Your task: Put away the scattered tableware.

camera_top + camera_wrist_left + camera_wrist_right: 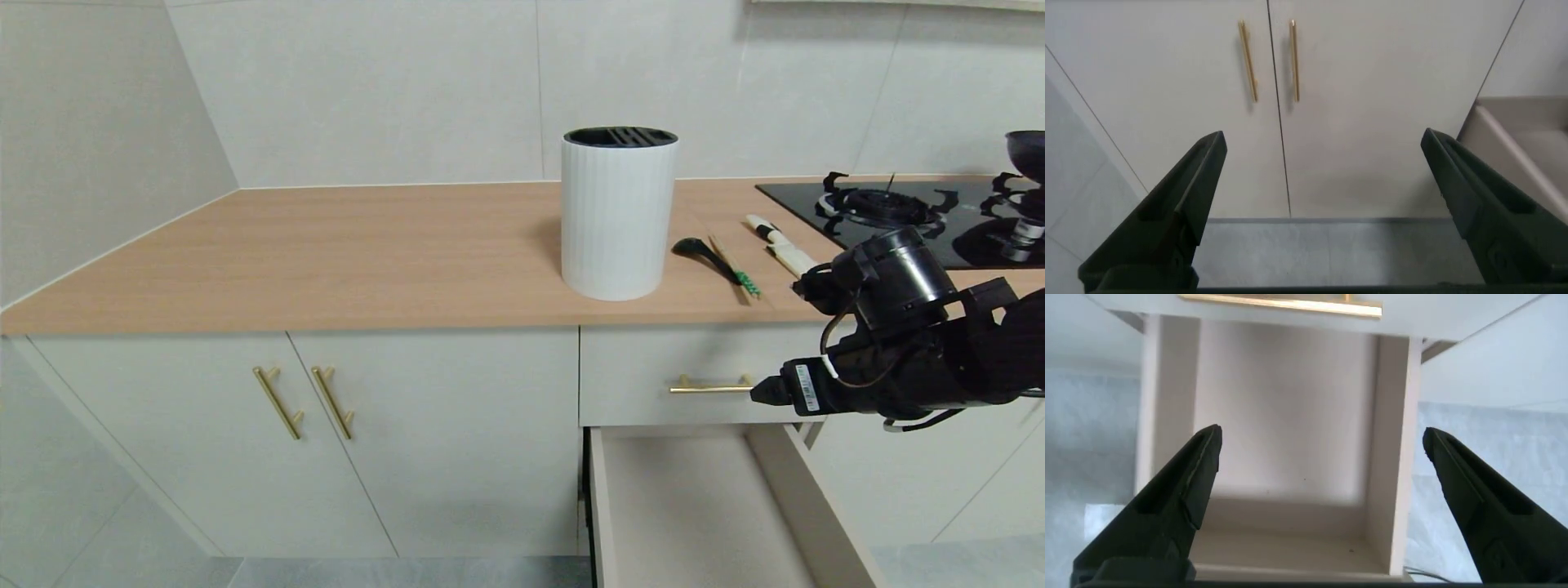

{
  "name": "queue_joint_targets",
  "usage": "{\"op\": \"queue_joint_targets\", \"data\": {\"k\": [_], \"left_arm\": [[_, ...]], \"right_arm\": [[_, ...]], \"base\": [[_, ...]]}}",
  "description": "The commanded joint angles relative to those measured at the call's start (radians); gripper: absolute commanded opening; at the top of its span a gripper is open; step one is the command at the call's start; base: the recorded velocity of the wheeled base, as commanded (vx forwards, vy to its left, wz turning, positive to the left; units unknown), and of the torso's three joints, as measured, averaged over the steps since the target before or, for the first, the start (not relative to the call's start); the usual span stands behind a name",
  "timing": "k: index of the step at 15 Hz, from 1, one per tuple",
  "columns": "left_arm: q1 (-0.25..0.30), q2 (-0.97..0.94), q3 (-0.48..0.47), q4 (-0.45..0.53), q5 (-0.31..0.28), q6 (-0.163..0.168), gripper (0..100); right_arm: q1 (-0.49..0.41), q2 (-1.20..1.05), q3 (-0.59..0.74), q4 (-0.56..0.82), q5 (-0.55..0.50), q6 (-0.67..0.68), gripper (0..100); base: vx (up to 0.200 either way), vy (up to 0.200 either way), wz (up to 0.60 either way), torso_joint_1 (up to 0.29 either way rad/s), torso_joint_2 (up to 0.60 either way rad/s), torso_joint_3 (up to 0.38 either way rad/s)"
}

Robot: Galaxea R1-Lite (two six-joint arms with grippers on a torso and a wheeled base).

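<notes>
While the drawer [686, 506] at lower centre-right of the head view stands pulled out and bare inside, no tableware has gone into it. By my reading the task is at its opening stage, with every piece left to collect.

- Item 1: black ladle [704, 253], lying flat on the countertop [367, 253], just right of the white ribbed holder [619, 216], bowl toward the holder.
- Item 2: chopsticks [732, 269], pale wood with a green-patterned end, lying alongside the ladle's handle, touching or nearly so.
- Item 3: cream-handled utensil [780, 241] with a dark band, farther right, near the hob [890, 208]; kind unclear.
- Right gripper [1320, 433]: jaws spread wide, empty, held in front of the open drawer at mid-right of the head view.
- Left gripper [1322, 135]: jaws wide apart, empty, facing the cabinet doors [1372, 106].
</notes>
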Motion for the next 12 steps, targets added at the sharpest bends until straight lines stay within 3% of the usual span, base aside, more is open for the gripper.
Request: {"op": "queue_joint_targets", "data": {"k": [1, 3, 6, 7, 9, 12], "left_arm": [[0.000, 0.000, 0.000, 0.000, 0.000, 0.000, 100], [0.000, 0.000, 0.000, 0.001, 0.000, 0.000, 100], [0.000, 0.000, 0.000, 0.001, 0.000, 0.000, 100], [0.000, 0.000, 0.000, 0.001, 0.000, 0.000, 100], [0.000, 0.000, 0.000, 0.000, 0.000, 0.000, 100], [0.000, 0.000, 0.000, 0.000, 0.000, 0.000, 100]], "right_arm": [[0.000, -0.002, 0.001, 0.000, 0.000, -0.001, 100], [0.002, -0.011, 0.003, -0.010, 0.003, -0.006, 100], [0.002, -0.003, -0.007, -0.121, 0.000, -0.087, 100], [0.002, 0.014, -0.067, -0.199, 0.012, -0.125, 100], [0.002, 0.048, -0.189, -0.159, 0.009, -0.122, 100], [0.002, 0.064, -0.218, -0.118, 0.011, -0.118, 100]], "base": [[0.000, 0.000, 0.00, 0.198, -0.47, -0.286], [0.000, 0.000, 0.00, 0.178, -0.42, -0.256], [0.000, 0.000, 0.00, 0.054, -0.14, -0.072], [0.000, 0.000, 0.00, 0.000, 0.00, 0.000], [0.000, 0.000, 0.00, 0.000, 0.00, 0.000], [0.000, 0.000, 0.00, 0.000, 0.00, 0.000]]}}
